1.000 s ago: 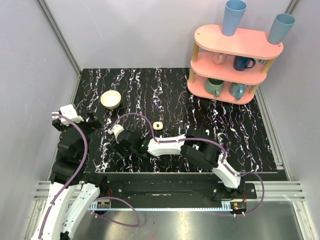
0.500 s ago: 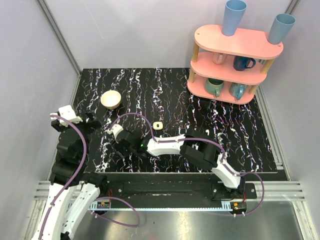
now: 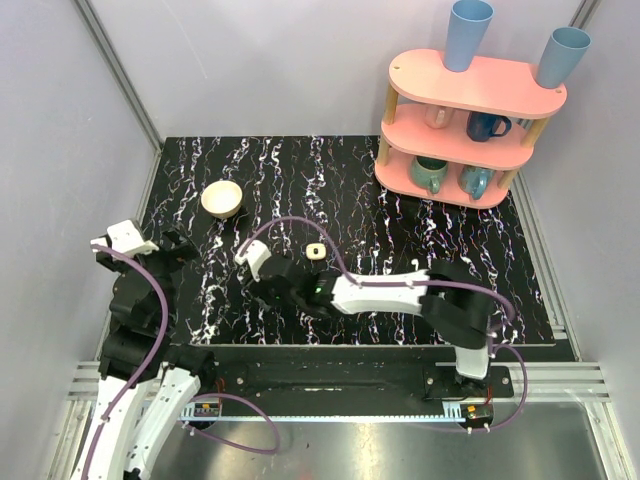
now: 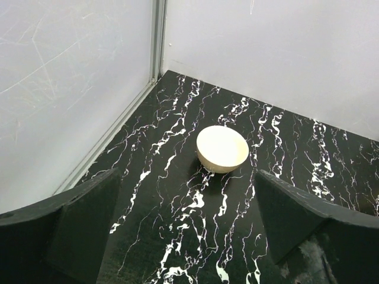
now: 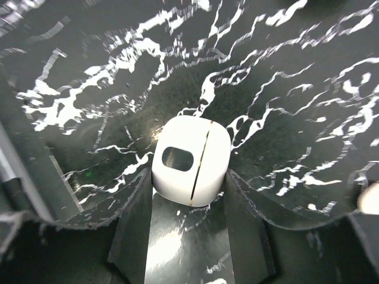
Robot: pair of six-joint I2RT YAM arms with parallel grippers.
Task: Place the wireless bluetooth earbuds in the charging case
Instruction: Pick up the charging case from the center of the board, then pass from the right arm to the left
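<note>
My right gripper (image 5: 189,180) is shut on a small white rounded-square charging case (image 5: 190,155) with a dark oval window and a closed lid seam, held low over the black marbled table. In the top view the right gripper (image 3: 265,292) sits left of centre and hides that case. A second small white case (image 3: 316,251) lies on the table just beyond it. My left gripper (image 4: 186,219) is open and empty at the table's left side (image 3: 178,250). A tiny white earbud shows on the table right of centre, just behind my right arm.
A cream bowl (image 3: 222,198) stands at the back left and also shows ahead of the left gripper (image 4: 222,148). A pink shelf (image 3: 470,125) with mugs and blue cups stands at the back right. Grey walls close in the table (image 3: 400,240).
My right gripper and its arm have shifted to the right. My left wrist has drifted a little to the left. The second case has not moved.
</note>
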